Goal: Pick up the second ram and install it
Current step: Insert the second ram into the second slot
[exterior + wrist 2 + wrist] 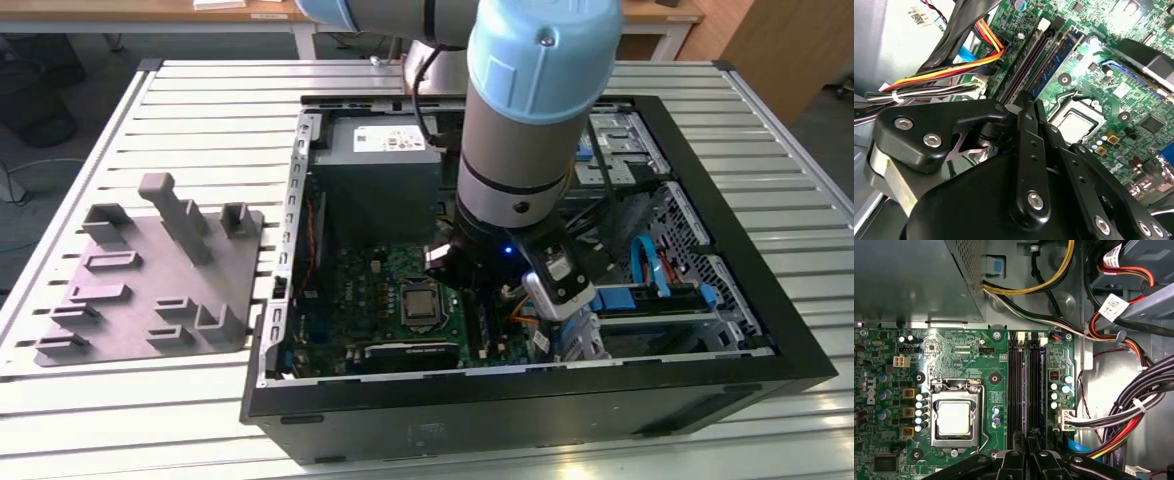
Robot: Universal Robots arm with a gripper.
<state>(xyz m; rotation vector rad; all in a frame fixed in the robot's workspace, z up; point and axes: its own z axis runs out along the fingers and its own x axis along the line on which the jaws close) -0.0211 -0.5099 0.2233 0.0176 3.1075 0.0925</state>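
- The arm (534, 120) reaches down into the open computer case (781, 340), which lies on the slatted bench (214, 90).
- In both wrist views the tool (1026, 442) (1030, 102) hangs just above the motherboard (954, 350), in line with one end of the memory slots (1021, 385) (1021, 67).
- The tool is closed, but I cannot tell whether it is gripping anything: its black body covers its own tip. No contact with the board is visible.
- One memory stick (1042, 385) (1056, 60) stands upright in a slot on the side towards the processor socket (954, 420). The two black slots next to it look bare.
- I cannot tell whether that seated stick is the second ram, nor whether the second ram is in the tool.
- A bundle of cables (1134, 415) runs beside the board on the slot side, apart from the tool.
- In the exterior view a grey fixture (147, 290) with upright posts lies on the bench at the case's 9 o'clock, well apart from the tool.
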